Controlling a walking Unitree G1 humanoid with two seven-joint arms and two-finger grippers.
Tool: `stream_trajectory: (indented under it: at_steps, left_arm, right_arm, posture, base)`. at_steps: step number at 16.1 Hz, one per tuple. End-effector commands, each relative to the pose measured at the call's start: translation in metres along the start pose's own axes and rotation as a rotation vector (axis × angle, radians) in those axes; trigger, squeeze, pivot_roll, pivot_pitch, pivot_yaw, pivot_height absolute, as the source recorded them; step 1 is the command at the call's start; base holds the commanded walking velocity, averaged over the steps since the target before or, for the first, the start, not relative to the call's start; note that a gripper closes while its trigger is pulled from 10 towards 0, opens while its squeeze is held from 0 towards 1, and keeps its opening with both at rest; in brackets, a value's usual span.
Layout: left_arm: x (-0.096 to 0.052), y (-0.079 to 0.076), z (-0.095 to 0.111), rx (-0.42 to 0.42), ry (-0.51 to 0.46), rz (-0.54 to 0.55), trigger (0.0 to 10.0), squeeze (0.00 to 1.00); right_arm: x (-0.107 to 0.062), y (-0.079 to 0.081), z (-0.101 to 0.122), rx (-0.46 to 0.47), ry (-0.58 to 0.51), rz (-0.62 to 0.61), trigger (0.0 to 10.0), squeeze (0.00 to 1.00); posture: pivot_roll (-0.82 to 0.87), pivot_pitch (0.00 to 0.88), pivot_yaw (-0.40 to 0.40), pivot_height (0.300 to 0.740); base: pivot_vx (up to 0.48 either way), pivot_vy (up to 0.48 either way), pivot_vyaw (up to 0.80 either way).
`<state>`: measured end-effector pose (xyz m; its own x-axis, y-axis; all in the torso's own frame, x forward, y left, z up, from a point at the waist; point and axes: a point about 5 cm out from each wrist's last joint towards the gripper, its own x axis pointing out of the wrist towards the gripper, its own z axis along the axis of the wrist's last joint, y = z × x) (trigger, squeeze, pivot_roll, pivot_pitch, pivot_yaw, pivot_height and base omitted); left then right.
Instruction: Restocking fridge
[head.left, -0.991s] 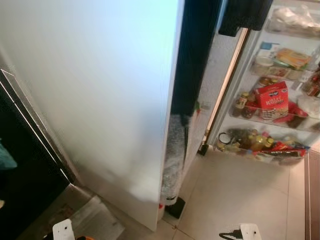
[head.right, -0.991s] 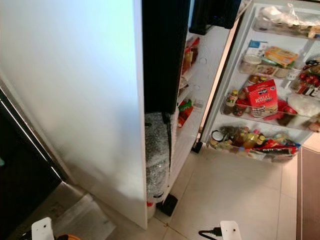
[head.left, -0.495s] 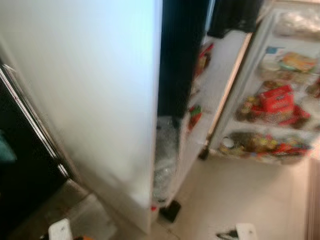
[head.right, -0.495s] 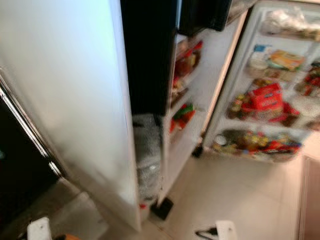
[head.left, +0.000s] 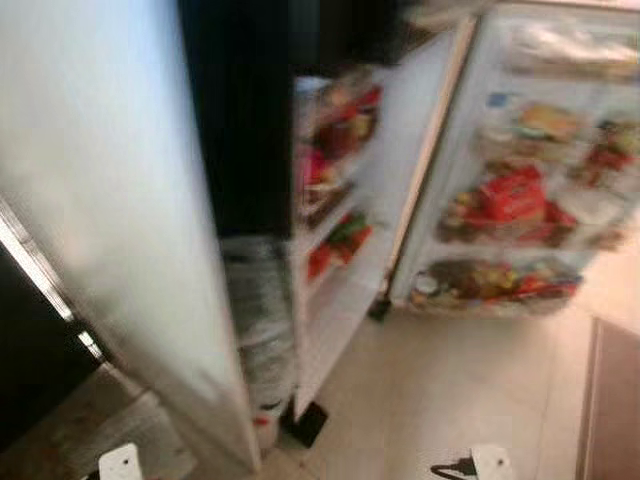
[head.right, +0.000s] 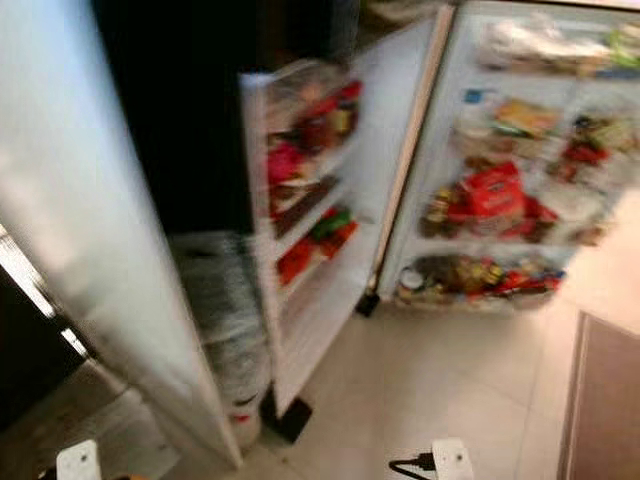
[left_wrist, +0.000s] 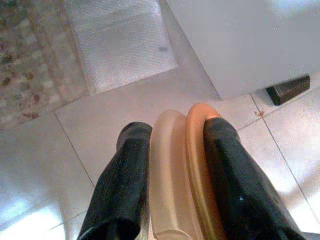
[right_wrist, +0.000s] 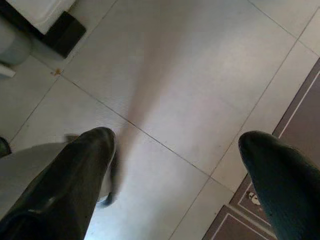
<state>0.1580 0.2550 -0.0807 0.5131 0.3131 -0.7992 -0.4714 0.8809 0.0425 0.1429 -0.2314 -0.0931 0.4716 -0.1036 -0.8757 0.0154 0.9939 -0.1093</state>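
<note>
Fridge (head.right: 400, 150) open, shelves stocked. Left gripper (left_wrist: 172, 170) fingers clamped on orange plates (left_wrist: 182, 170) above floor (right_wrist: 175, 75). Right gripper (right_wrist: 175, 165) fingers apart, empty.

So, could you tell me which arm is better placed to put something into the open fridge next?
Left, probably: the left gripper is shut on a flat orange and tan item, while the right gripper is open, holding nothing.

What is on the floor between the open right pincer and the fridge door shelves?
Bare pale floor tiles, as the right wrist view shows beyond the right pincer.
</note>
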Motion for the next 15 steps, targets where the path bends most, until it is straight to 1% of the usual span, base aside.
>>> stream_trajectory:
  at_steps: [1,2,4,8,10,14,15]
  left_arm:
    - [-0.0025,-0.0047,-0.0167,0.017,0.067,-0.014,10.0,0.00]
    - [-0.0025,-0.0047,-0.0166,0.016,0.067,-0.014,10.0,0.00]
    - [-0.0025,-0.0040,-0.0168,0.015,0.068,-0.013,10.0,0.00]
    - [-0.0026,-0.0045,-0.0171,0.012,0.068,-0.011,10.0,0.00]
    - [-0.0026,-0.0049,-0.0171,0.013,0.068,-0.010,10.0,0.00]
    - [-0.0026,-0.0054,-0.0173,0.009,0.067,-0.009,10.0,0.00]
    - [-0.0026,-0.0058,-0.0174,0.009,0.067,-0.009,10.0,0.00]
  right_arm:
    - [-0.0012,-0.0065,-0.0023,-0.028,0.007,-0.014,10.0,0.00]
    - [-0.0012,-0.0063,-0.0022,-0.034,0.004,-0.012,10.0,0.00]
    - [-0.0013,-0.0060,-0.0025,-0.050,0.003,-0.013,10.0,0.00]
    - [-0.0013,-0.0060,-0.0028,-0.052,0.004,-0.011,10.0,0.00]
    - [-0.0012,-0.0051,-0.0039,-0.045,0.015,-0.007,10.0,0.00]
    - [-0.0010,-0.0041,-0.0027,-0.074,0.009,-0.004,10.0,0.00]
    - [-0.0010,-0.0044,-0.0029,-0.088,0.014,-0.007,10.0,0.00]
  posture:
    - [-0.15,0.000,-0.037,0.740]
    - [-0.15,0.000,-0.037,0.740]
    - [-0.15,0.000,-0.039,0.740]
    - [-0.15,0.000,-0.041,0.740]
    - [-0.15,0.000,-0.040,0.740]
    - [-0.15,0.000,-0.039,0.740]
    - [-0.15,0.000,-0.041,0.740]
  base:
    - [0.000,-0.330,0.00]
    - [0.000,-0.330,0.00]
    - [0.000,-0.328,0.80]
    - [0.000,-0.327,0.80]
    - [0.000,-0.326,0.00]
    - [0.000,-0.328,0.00]
    - [0.000,-0.326,0.59]
